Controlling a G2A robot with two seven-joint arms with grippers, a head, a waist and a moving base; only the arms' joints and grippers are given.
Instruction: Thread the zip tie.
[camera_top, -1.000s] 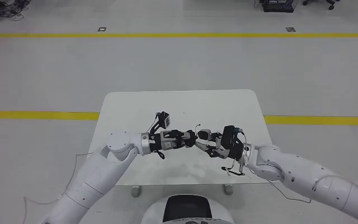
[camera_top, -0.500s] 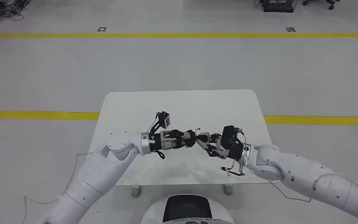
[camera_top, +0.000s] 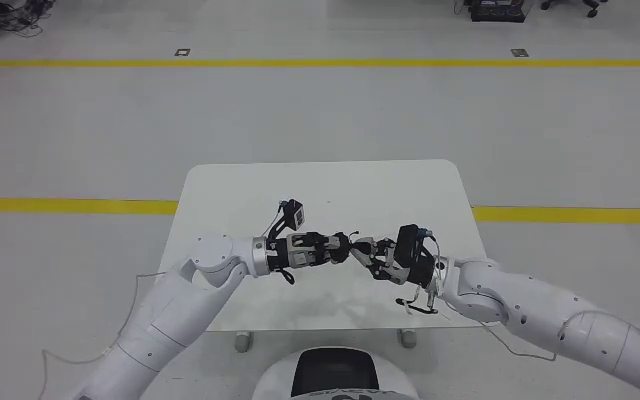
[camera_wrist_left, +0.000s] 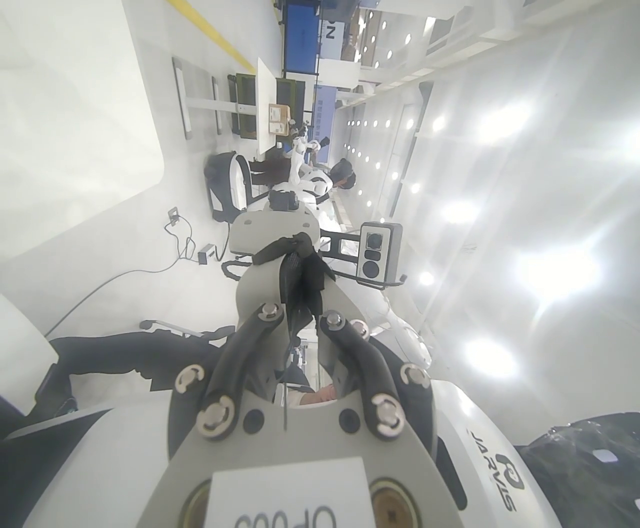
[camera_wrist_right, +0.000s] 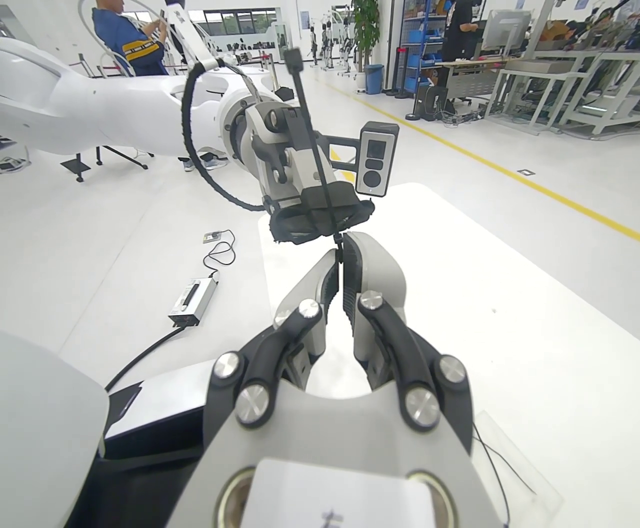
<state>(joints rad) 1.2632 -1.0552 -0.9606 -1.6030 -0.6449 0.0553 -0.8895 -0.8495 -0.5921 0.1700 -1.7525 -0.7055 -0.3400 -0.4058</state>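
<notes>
Above the white worktop (camera_top: 400, 190), 2 arms meet tip to tip. Black zip tie (camera_wrist_right: 310, 125) held in the air between them: left gripper (camera_top: 343, 247) clamped narrow on its strap, head end sticking out free; right gripper (camera_wrist_right: 342, 250) pinches the tail tip, the 2 nearly touching.

- The left gripper (camera_top: 343, 247) and the right gripper (camera_top: 364, 249) were held tip to tip, forearms angled inward.
- Both were pinched shut on the zip tie (camera_wrist_right: 311, 135).
</notes>
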